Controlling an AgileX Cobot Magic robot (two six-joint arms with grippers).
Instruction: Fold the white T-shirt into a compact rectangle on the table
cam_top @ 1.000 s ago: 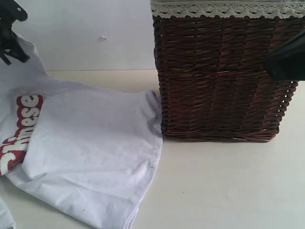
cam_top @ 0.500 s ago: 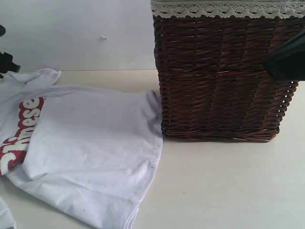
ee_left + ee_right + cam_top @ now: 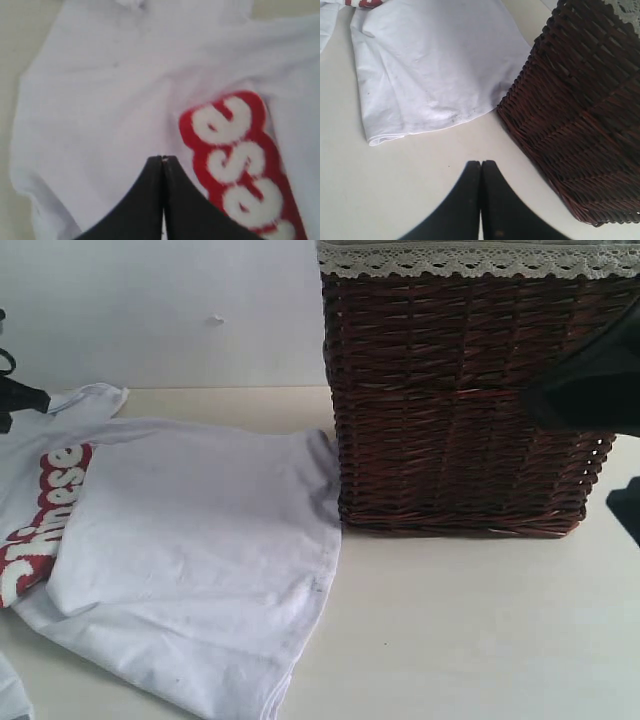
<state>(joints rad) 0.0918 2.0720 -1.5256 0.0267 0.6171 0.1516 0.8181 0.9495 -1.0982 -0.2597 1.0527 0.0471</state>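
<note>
a second back the left hand (image 3: pixel 163 161) held a sleeve of the white t-shirt (image 3: pixel 190 540) up off the tabletop (image 3: pixel 470 630); now that sleeve lies flat at the end of the shirt far from the wicker basket (image 3: pixel 460 410), and the hand hangs clenched on nothing above the cloth beside the red letters (image 3: pixel 240 165). the shirt lies partly folded on the tabletop, one edge touching the basket's foot, so the basket hems it in there. the right hand (image 3: pixel 480 164), clenched and empty, hovers over bare tabletop just beside the basket, its dark arm (image 3: pixel 590 385) now covering more of the basket's front.
</note>
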